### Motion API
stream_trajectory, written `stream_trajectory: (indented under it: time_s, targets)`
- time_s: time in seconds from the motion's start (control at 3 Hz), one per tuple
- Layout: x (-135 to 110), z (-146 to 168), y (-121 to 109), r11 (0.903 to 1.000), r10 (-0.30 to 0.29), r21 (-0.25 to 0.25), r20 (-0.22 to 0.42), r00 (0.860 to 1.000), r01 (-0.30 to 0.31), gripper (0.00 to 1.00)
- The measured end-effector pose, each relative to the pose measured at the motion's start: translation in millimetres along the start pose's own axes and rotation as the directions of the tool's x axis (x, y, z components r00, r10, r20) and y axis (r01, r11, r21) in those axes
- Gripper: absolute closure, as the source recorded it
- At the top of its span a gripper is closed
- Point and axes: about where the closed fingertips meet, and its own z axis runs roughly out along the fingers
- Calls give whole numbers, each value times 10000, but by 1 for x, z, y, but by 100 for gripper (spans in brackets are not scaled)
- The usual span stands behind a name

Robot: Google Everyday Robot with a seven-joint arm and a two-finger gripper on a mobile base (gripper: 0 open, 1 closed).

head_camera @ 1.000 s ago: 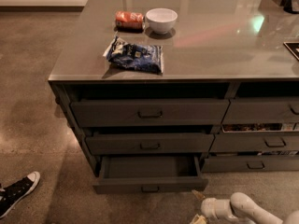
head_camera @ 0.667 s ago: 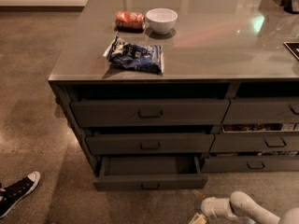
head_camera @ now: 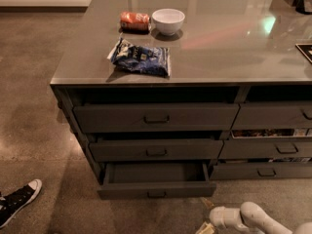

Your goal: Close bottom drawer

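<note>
The bottom drawer [head_camera: 156, 189] is the lowest of the wide dark grey three-drawer stack. It is pulled out, showing its plain dark interior, with a small dark handle [head_camera: 156, 194] at the middle of its flat front. The two drawers above it are pushed in. My white arm [head_camera: 248, 218] enters at the lower right corner. The gripper [head_camera: 208, 228] is at the bottom edge, low over the floor, to the right of and in front of the drawer's right corner, apart from it.
The grey counter [head_camera: 219, 57] holds a blue snack bag [head_camera: 141, 57], a white bowl [head_camera: 168, 21] and an orange packet [head_camera: 135, 21]. A similarly wide drawer stack [head_camera: 273, 145] adjoins on the right. A person's black sneaker [head_camera: 17, 201] rests on the floor at lower left.
The arm and gripper have barely shifted at the lower right. The drawer stands open as before.
</note>
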Motion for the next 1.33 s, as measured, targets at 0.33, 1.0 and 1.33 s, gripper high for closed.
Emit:
stream_trajectory:
  time_s: [0.33, 1.0, 1.33]
  targets:
    - [-8, 11, -16, 9993, -332, 176, 640, 9974, 321, 19]
    - [-23, 27, -60, 9956, -857, 520, 1543, 9843, 785, 65]
    - [-31, 31, -76, 9940, -945, 722, 1825, 9787, 825, 62]
